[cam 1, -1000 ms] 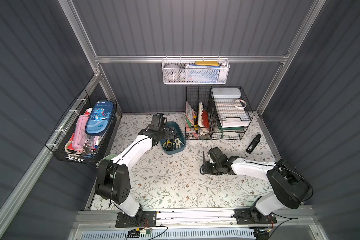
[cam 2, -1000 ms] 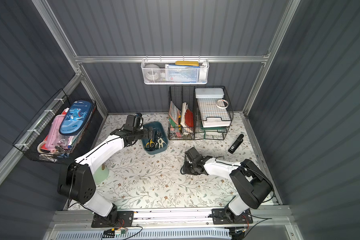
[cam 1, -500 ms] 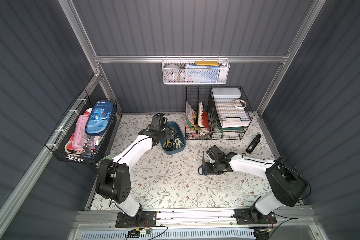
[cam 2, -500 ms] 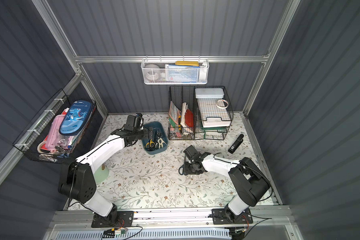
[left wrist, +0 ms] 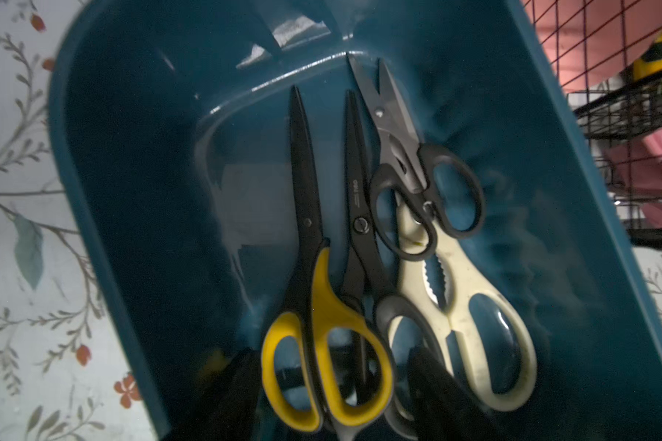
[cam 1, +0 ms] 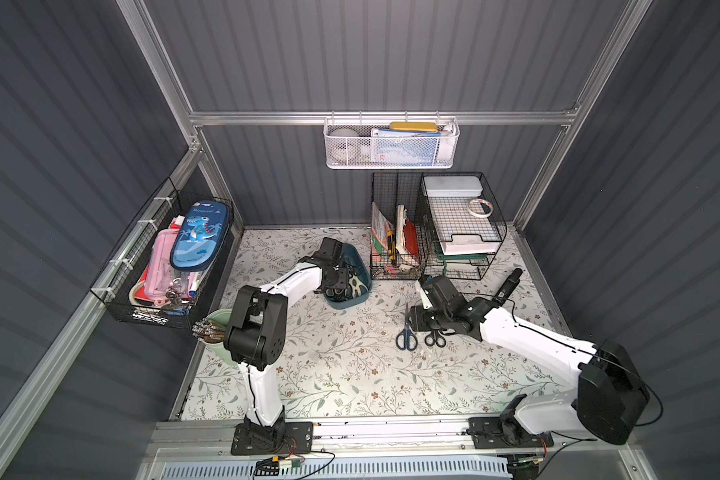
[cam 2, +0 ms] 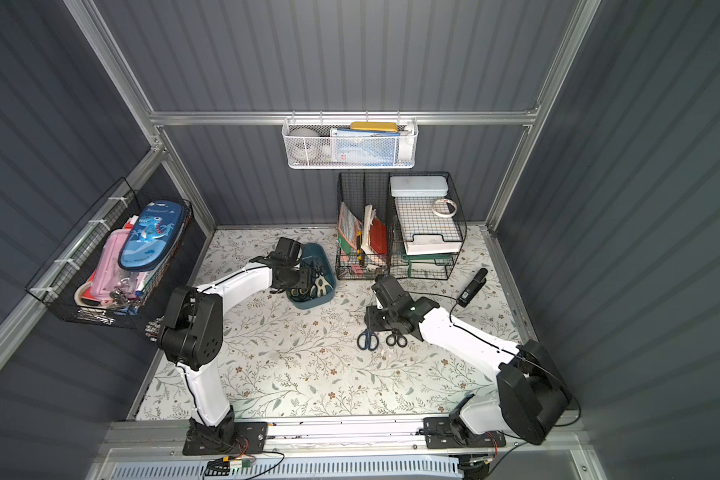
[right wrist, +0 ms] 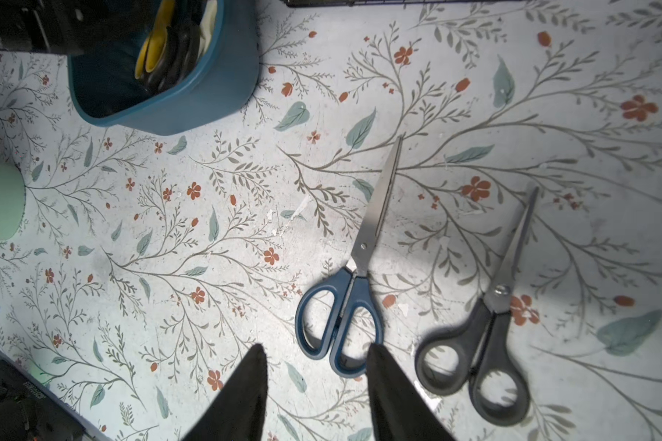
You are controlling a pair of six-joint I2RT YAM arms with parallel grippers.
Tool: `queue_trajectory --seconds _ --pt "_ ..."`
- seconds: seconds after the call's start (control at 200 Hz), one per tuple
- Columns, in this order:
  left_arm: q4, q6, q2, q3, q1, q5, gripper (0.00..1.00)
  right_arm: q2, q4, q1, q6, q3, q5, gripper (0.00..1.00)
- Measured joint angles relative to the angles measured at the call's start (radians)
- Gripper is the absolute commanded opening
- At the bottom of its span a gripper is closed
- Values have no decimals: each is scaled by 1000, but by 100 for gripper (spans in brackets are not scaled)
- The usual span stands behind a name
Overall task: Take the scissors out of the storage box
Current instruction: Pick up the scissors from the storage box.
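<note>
The teal storage box (cam 1: 352, 304) (cam 2: 314, 304) stands at the back of the table and holds several scissors. In the left wrist view, yellow-handled scissors (left wrist: 322, 298), a black-bladed pair (left wrist: 356, 214), a small black-handled pair (left wrist: 429, 179) and cream-handled shears (left wrist: 478, 332) lie in it. My left gripper (left wrist: 333, 353) (cam 1: 341, 286) reaches into the box, and its fingers (left wrist: 241, 382) are still open on either side of the yellow handles and the grey handle beside them. Blue-handled scissors (right wrist: 352, 298) (cam 1: 406, 336) and black-handled scissors (right wrist: 486, 343) (cam 1: 435, 338) lie on the table. My right gripper (right wrist: 317, 355) (cam 1: 418, 322) hovers open over them, holding nothing.
Black wire baskets (cam 1: 433, 232) with papers stand to the right of the box. A black device (cam 1: 508, 286) lies at the right, and a green cup (cam 1: 217, 332) of pens stands at the left edge. A wall basket (cam 1: 163, 266) and a white mesh basket (cam 1: 391, 145) hang above.
The left gripper's jaws have narrowed around the scissor handles inside the box. The right gripper has risen above the two pairs on the table.
</note>
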Motion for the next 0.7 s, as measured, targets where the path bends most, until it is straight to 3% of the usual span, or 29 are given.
queue_trajectory --seconds 0.29,0.7 --pt "3 -13 7 10 0 46 55 77 31 3 0 1 -37 44" --pt "30 -106 192 236 0 84 41 77 69 6 12 -11 -52 44"
